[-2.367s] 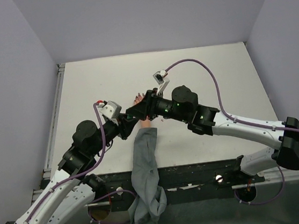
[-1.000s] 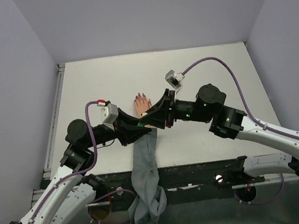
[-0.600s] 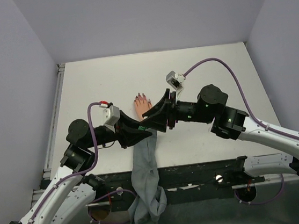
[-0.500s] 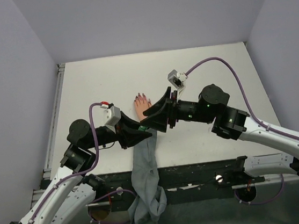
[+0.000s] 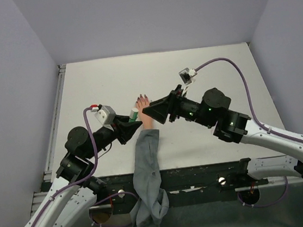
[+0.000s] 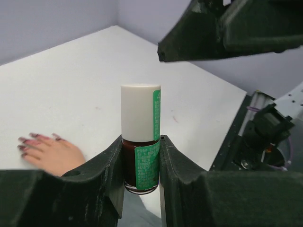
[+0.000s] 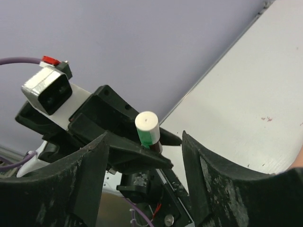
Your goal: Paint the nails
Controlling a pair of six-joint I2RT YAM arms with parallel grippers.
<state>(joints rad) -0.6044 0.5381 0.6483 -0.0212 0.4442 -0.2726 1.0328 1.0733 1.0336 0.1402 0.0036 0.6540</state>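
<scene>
A small peach mannequin hand with dark red-purple nails lies flat on the white table, its grey fabric sleeve running toward the near edge. My left gripper is shut on a nail polish bottle with dark red liquid, a green label and a white cap, held upright just left of the hand. My right gripper is open and empty, its jaws facing the bottle's white cap from the right, apart from it; it sits over the hand's right side.
The sleeve hangs over the table's front edge. A metal rail borders the table's left side. Purple cables arc above both arms. Purple walls close in the back and sides.
Both grippers were pressed together over the wrist and have drawn apart. My left gripper has pulled back left with the bottle, now showing. My right gripper has moved slightly right.
</scene>
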